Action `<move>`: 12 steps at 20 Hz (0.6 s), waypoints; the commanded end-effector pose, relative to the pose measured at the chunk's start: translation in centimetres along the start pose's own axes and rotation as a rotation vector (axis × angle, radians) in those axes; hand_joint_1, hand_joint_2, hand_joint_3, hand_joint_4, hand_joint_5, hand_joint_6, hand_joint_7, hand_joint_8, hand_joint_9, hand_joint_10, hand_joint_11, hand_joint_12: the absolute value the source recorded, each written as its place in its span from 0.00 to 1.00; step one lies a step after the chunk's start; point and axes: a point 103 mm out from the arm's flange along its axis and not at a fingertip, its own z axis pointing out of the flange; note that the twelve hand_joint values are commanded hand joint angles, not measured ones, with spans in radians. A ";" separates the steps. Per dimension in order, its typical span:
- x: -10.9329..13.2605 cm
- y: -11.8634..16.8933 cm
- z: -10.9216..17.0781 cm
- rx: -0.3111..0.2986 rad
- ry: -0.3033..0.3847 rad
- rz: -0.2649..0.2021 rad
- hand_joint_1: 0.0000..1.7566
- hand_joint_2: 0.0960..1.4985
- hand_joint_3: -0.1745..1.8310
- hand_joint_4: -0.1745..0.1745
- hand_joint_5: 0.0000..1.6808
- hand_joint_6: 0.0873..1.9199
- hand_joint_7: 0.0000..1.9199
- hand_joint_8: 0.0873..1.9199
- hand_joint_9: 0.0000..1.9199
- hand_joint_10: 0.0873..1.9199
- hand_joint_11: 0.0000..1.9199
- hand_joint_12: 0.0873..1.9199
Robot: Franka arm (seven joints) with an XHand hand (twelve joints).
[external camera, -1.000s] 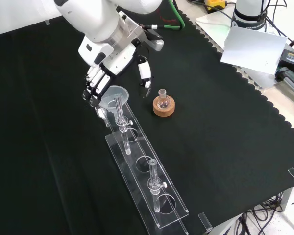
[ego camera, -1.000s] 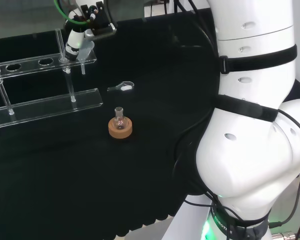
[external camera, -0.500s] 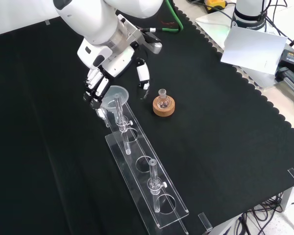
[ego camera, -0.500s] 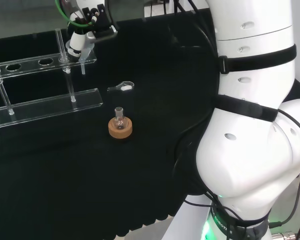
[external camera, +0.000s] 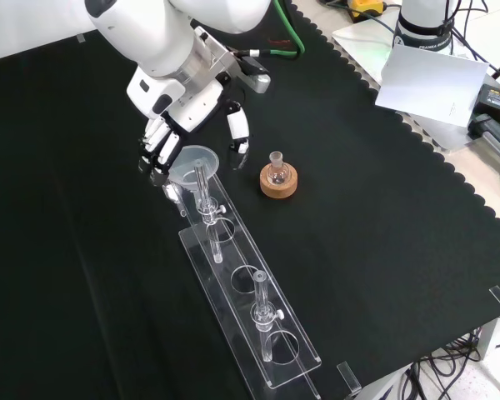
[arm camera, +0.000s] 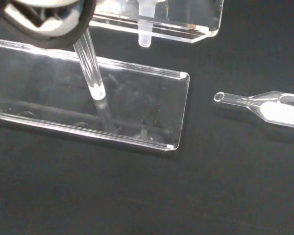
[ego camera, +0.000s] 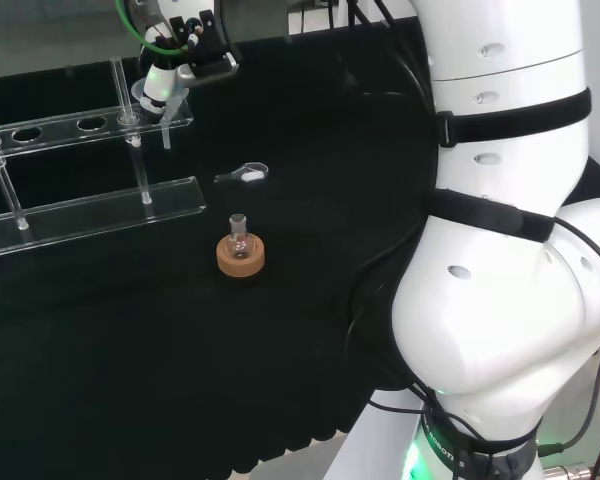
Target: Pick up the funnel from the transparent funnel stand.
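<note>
Front view: the arm (external camera: 162, 37) comes down from the top onto the far end of the clear stand (external camera: 248, 310), which runs from there toward the near edge of the cloth (external camera: 383, 208). The hand (external camera: 177, 125) is right at that end, fingers (external camera: 154, 150) curled on one side of the funnel (external camera: 193, 158) and the thumb (external camera: 237, 132) spread out on the other side, so it's cupped around the funnel rim, but I can't tell if it actually grips it. The funnel sits in the stand's end hole. Just right of that end of the stand in this view, a small flask (external camera: 276, 172) stands upright on a cork ring (external camera: 279, 182). In the wrist view, a tiny clear scoop (arm camera: 264, 105) with white powder lies just beside the stand's base plate.
</note>
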 end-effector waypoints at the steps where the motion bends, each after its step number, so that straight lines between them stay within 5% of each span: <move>1: -0.1 0.7 0.3 0.008 0.009 -0.015 0.47 0.33 0.36 0.66 0.17 0.00 0.00 0.25 0.10 0.46 0.21 0.72; 12: -0.2 1.3 0.6 -0.023 -0.018 0.014 0.46 0.34 0.36 0.64 0.18 0.00 0.01 0.29 0.14 0.43 0.22 0.71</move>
